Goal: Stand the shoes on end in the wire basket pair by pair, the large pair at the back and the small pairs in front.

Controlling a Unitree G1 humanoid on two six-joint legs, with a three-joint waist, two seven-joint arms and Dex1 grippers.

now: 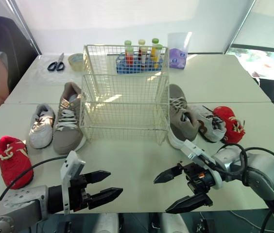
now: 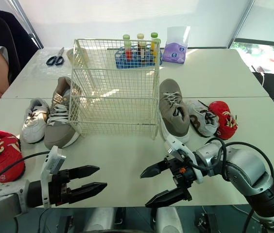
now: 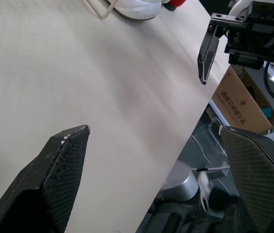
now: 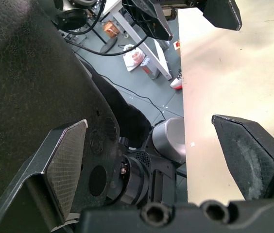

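nothing legible: brown cardboard box (image 3: 239,102) carries dark print, too small to read; purple pouch (image 1: 178,56) label likewise unreadable

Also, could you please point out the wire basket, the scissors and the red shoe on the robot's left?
wire basket (image 1: 125,119): left eye view, on its front wall.
scissors (image 1: 57,62): left eye view, where handles meet blades.
red shoe (image 1: 13,162): left eye view, on its upper.

You have a pale bench (image 1: 127,165), wire basket (image 1: 125,116) at its middle, left grey shoe (image 1: 68,119), left white shoe (image 1: 42,126), left red shoe (image 1: 13,160), right grey shoe (image 1: 179,119), right white shoe (image 1: 206,124), right red shoe (image 1: 230,124), behind them scissors (image 1: 56,63), tape roll (image 1: 76,60), bottle rack (image 1: 139,60), purple pouch (image 1: 178,56).
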